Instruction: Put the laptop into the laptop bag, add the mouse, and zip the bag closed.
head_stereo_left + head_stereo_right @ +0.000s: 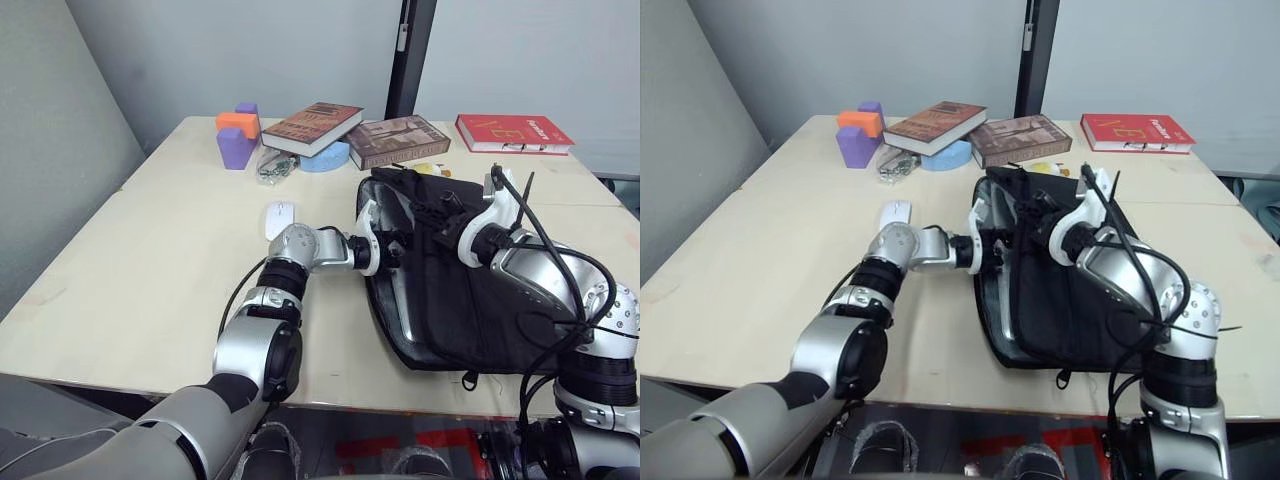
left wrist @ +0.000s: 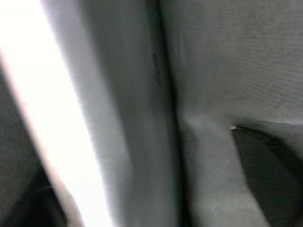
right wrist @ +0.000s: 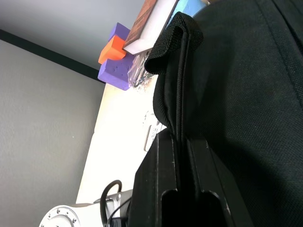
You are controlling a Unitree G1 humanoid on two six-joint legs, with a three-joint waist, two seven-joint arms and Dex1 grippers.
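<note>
A: What's the robot looking like?
B: Arms are showing off shiny silver joints, black sleeves, white wrist cuffs. Loose black cables are looping round the right arm [image 1: 560, 290]. Left arm [image 1: 290, 265] is wearing ribbed black rings.

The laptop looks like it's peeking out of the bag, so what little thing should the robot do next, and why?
Probably nudge the laptop the rest of the way into the laptop bag. Its silver edge shows along the bag's open side, where the left end effector sits. The right end effector is pinching the edge of the bag's black flap. The mouse lies on the table for later.
</note>
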